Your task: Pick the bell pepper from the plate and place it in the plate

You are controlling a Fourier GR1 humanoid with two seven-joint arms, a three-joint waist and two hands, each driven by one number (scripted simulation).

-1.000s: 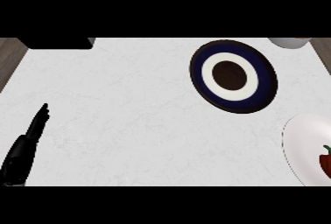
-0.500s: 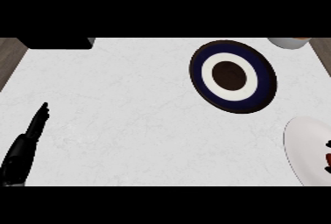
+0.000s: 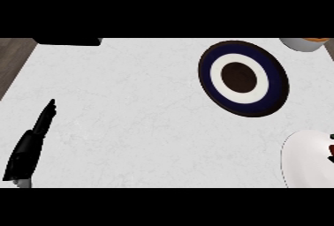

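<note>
A red bell pepper shows only as a sliver at the right edge, held in my right hand's fingers over a white plate at the lower right. A dark blue plate with a white ring and a brown centre sits at the upper right of the white counter. My left hand rests at the lower left with straight fingers pointing up, far from both plates. Only the dark fingertips of my right hand show, at the right edge.
A pale bowl with something orange in it is cut off at the top right corner. A black object lies at the counter's top left edge. Dark wood floor shows past the counter's left edge.
Most of the scene has slid rightward in the picture, but the white plate has shifted down and slightly left. The left hand has kept its pose.
</note>
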